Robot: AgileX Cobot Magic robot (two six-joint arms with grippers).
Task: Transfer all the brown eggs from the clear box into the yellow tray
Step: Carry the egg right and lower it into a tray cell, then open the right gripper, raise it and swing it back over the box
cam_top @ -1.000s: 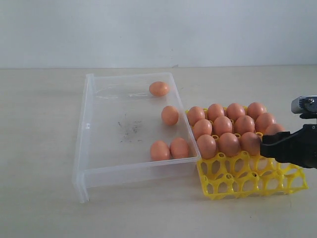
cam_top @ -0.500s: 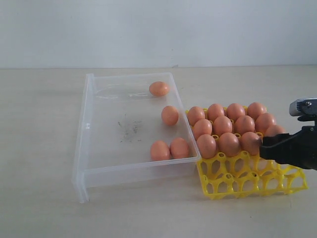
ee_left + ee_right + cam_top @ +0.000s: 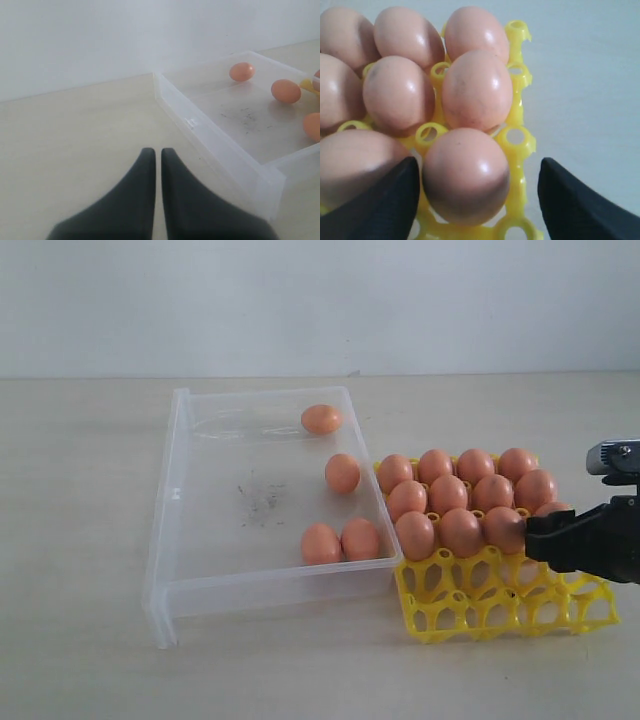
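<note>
On the pale table (image 3: 80, 540), the clear box (image 3: 270, 590) lies to the left, and the yellow tray (image 3: 480, 602) sits right against its near right corner. Four brown eggs (image 3: 342, 473) lie loose on the box floor. One is by the far wall, one is against the right wall, and two touch each other at the near right corner. The tray's three farther rows are filled, four eggs to a row, and its nearest row shows bare lattice. The right gripper (image 3: 479, 162) reaches in from the right edge at the third row, level with the twelfth egg (image 3: 466, 175), which is seated in the end cell and is partly hidden behind the black fingers in the exterior view. In the right wrist view the jaws stand wide apart astride that egg. One finger is close beside it, possibly brushing it, and the other is well clear, so nothing is clamped. The left gripper (image 3: 156, 152) is above bare table near the box's outer corner, its two dark fingers pressed together with only a thin slit between them and nothing in them.
</note>
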